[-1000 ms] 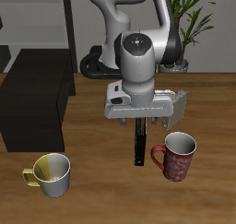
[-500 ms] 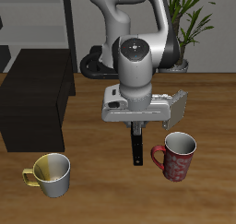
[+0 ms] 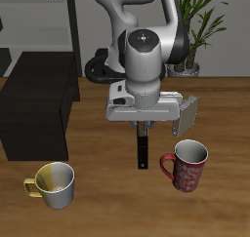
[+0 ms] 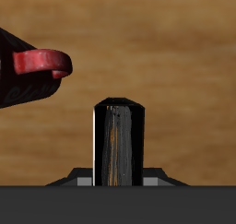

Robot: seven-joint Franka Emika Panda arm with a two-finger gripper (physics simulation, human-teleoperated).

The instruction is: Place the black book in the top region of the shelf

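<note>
I have the black book [image 3: 144, 149] pinched by its upper end in the gripper [image 3: 145, 130], jaws closed narrow on it, and it hangs upright below the hand. Compared with a second ago the book has risen: its lower end now sits higher over the table [image 3: 107, 207], clear of the wood, and the wrist has lifted with it. It hangs beside the red mug [image 3: 187, 165], not touching it, with the yellow mug [image 3: 54, 184] well apart nearer the front edge. The shelf [image 3: 39, 112] stays where it was, off to the side and farther back. From the wrist camera the book [image 4: 118, 143] stands straight out from the gripper over bare wood, the red mug's handle [image 4: 43, 64] near it.
</note>
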